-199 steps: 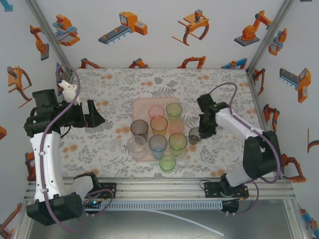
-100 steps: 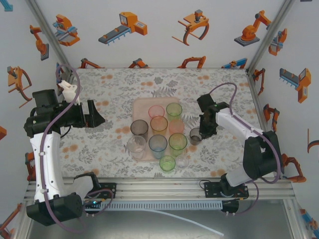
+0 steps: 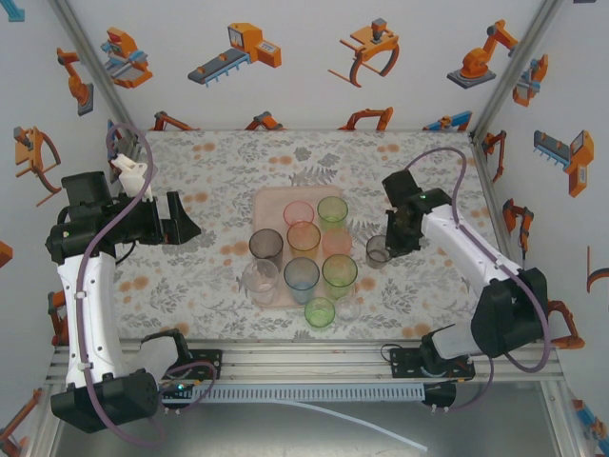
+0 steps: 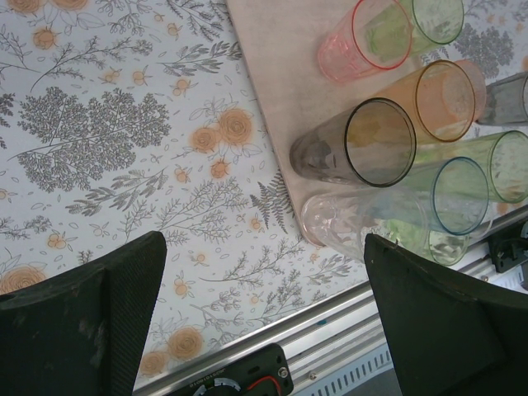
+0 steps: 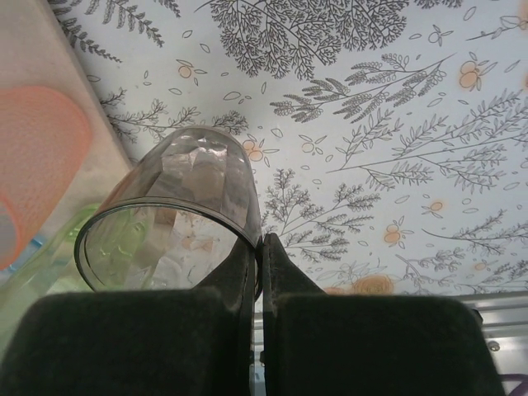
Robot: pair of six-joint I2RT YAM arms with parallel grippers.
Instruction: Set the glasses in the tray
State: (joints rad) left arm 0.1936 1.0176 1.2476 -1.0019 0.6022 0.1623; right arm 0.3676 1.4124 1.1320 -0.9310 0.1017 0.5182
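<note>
- At the left, we see the left end effector (image 3: 183,221) hovering over the floral-patterned surface (image 3: 190,286), well apart from the tray. Its two black fingers (image 4: 82,322) stand wide apart with nothing between them.
- In the middle, we find the flat pale pink-beige rectangular tray (image 3: 271,202) carrying a cluster of upright translucent tumblers. Among them are a smoky brown tumbler (image 3: 266,245), a clear tumbler (image 3: 259,279), a blue tumbler (image 3: 302,274) and a pink tumbler (image 3: 298,213).
- A short green tumbler (image 3: 320,312) stands at the tray's near edge.
- At the right, we see a smoky grey faceted tumbler (image 3: 378,250) just beside the tray's right edge. The right end effector (image 5: 260,264) is clamped on its rim, pinching the wall.
- We cannot tell whether its base touches the surface.
</note>
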